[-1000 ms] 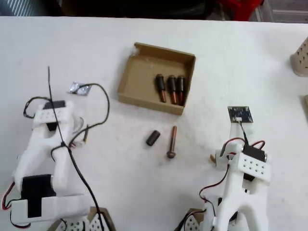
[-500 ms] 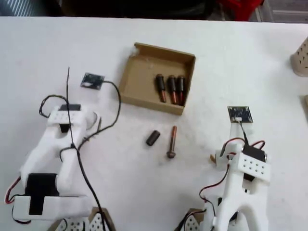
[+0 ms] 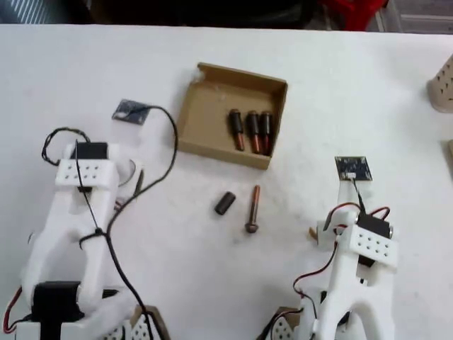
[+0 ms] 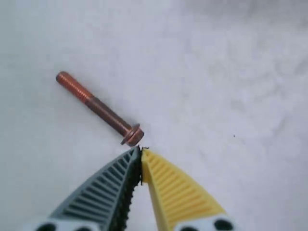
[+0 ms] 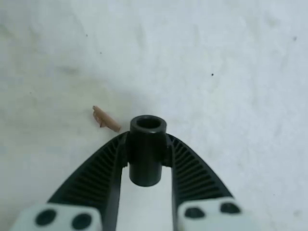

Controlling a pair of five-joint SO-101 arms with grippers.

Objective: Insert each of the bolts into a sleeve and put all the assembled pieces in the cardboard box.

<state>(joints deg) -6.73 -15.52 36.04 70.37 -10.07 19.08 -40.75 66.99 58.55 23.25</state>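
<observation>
One white table (image 3: 368,85) carries two arms and an open cardboard box (image 3: 202,113) holding three assembled pieces (image 3: 251,131) side by side. The left hand (image 4: 141,152), fingers pressed together, points at a loose copper bolt (image 4: 98,108) lying flat, its head just off the tips. The right hand (image 5: 147,139) pinches a black sleeve (image 5: 147,156). A second sleeve (image 3: 225,203) lies beside another bolt, near the box. A tan fragment (image 5: 107,119) lies close by the right hand.
</observation>
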